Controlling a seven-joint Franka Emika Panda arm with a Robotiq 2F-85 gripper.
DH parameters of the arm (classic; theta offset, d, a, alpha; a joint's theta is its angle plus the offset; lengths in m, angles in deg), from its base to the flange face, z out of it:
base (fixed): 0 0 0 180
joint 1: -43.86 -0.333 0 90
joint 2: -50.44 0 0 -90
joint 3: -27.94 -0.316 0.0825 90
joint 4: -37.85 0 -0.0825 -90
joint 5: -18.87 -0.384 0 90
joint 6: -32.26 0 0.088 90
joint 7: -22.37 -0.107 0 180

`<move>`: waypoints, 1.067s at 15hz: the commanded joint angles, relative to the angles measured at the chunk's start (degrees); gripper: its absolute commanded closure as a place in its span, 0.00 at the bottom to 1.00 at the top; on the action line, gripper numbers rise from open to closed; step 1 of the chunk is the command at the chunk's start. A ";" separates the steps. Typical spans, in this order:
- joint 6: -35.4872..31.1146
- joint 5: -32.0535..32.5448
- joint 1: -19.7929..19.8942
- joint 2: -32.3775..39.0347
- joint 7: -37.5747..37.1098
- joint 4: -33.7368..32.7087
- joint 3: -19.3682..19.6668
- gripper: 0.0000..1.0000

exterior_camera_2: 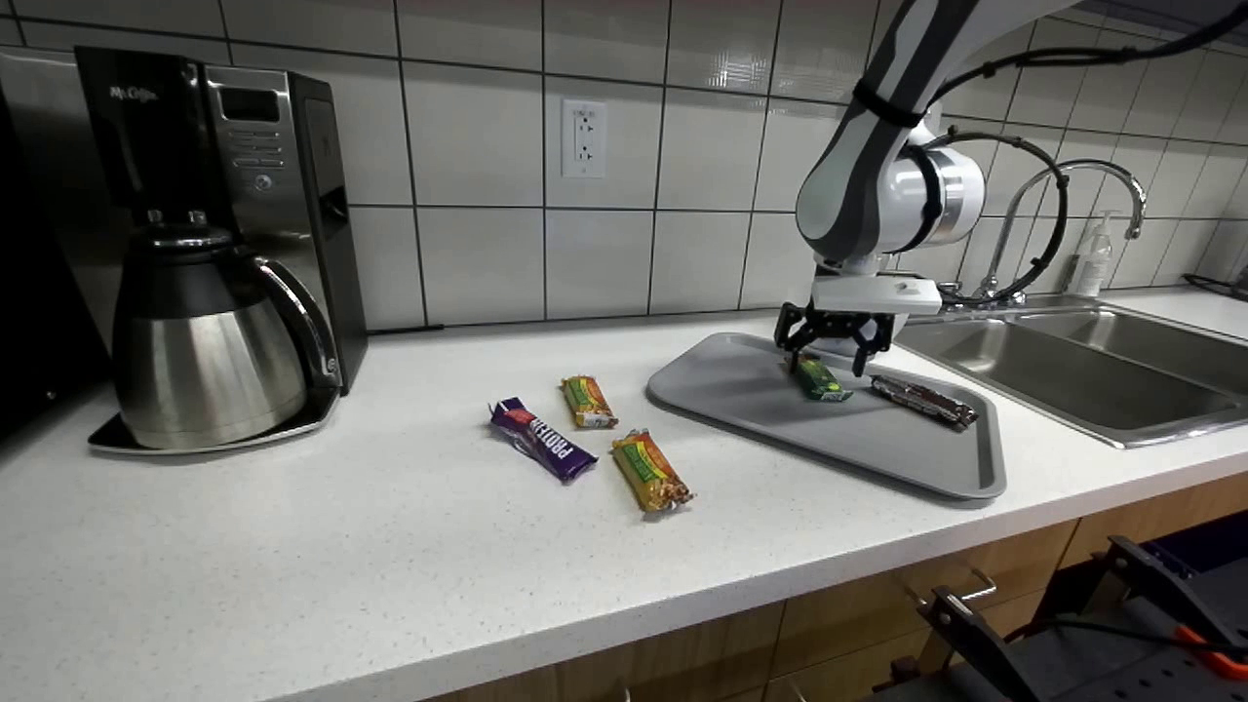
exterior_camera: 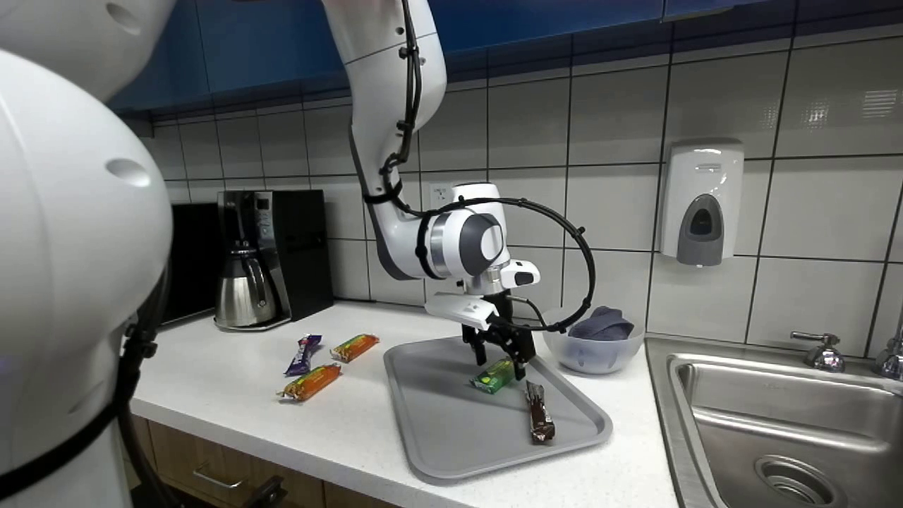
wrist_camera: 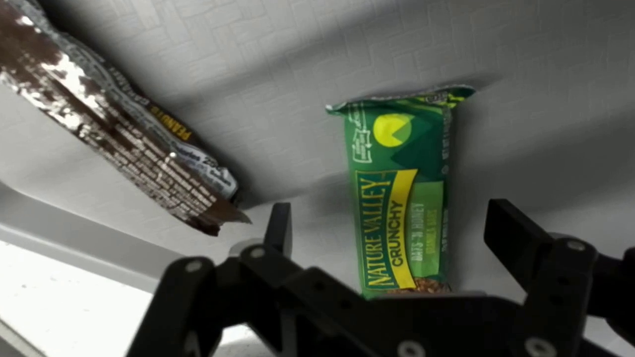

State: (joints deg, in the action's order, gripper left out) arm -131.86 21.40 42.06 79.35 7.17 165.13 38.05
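The claw [wrist_camera: 389, 215] stands wide and empty, astride the green snack bar [wrist_camera: 402, 188] on the tray [exterior_camera: 458, 430]; a strictly vertical move (fingers [wrist_camera: 503, 225] clear of its sides) should avoid nudging it.

White rounded arm [exterior_camera: 377, 127], dark grey trim [exterior_camera: 470, 240], looping black cable [exterior_camera: 591, 271], black jaws, grey screws [wrist_camera: 411, 348]

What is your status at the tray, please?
Gripper open, nothing held. Green bar on gray tray, between the jaws in wrist view. Brown bar nearby, outside them; seemingly not blocking.
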 commanded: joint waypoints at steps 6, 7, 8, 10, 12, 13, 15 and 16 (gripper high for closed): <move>-0.13 -1.63 1.80 1.15 3.28 -1.55 -1.88 0.67; -0.13 -1.60 1.73 1.12 3.26 -1.53 -1.87 0.73; -0.15 -1.57 1.68 1.07 3.24 -1.51 -1.86 0.82; -0.22 -1.47 1.48 0.71 3.13 -1.39 -1.73 0.83; -0.31 -1.38 1.29 0.22 3.00 -1.12 -1.62 0.83; -0.36 -1.32 1.16 -0.08 2.92 -0.92 -1.56 0.83; -0.54 -1.22 0.88 -0.73 2.77 -0.38 -1.47 0.83; -0.67 -1.14 0.69 -0.97 2.69 -0.16 -1.40 0.83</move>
State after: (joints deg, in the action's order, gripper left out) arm -132.06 21.08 42.42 80.16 8.15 164.10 37.34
